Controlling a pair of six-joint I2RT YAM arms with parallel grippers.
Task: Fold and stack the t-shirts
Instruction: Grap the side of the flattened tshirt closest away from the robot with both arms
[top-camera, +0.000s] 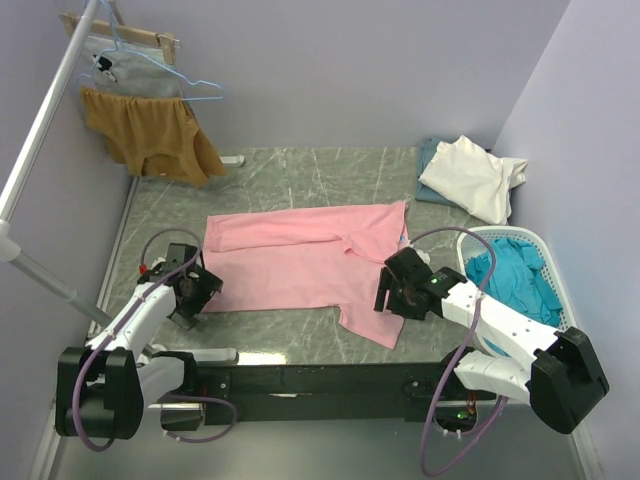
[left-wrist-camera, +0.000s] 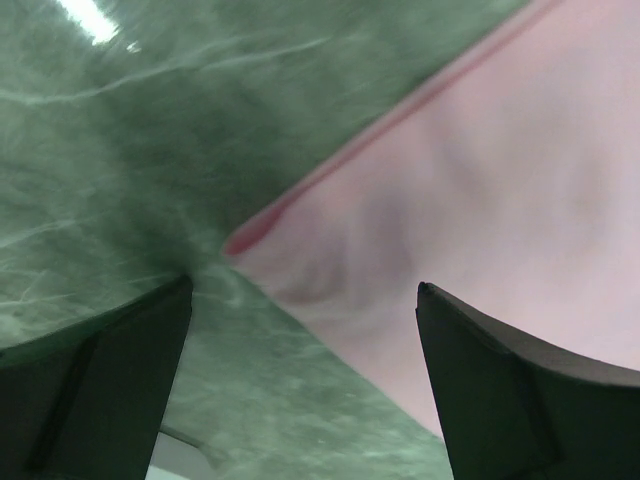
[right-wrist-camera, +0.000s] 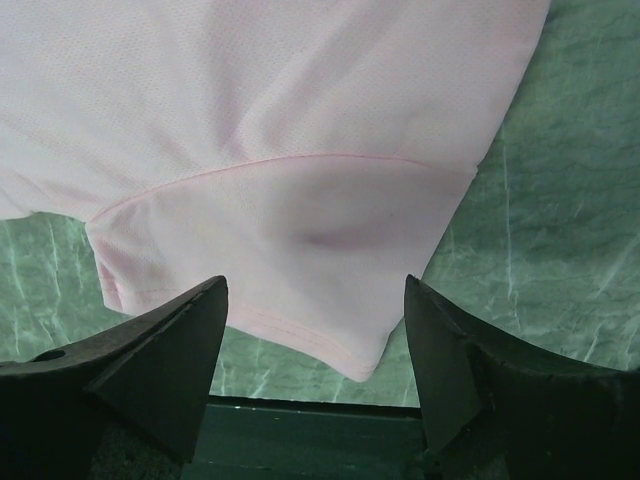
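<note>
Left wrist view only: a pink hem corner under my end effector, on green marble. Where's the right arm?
Observer: The right end effector hovers open over the light pink cotton t-shirt's near sleeve.
Operator: Any other shirts waiting?
Observer: Yes, teal cotton t-shirts fill the white plastic basket right of the pink one.
</note>
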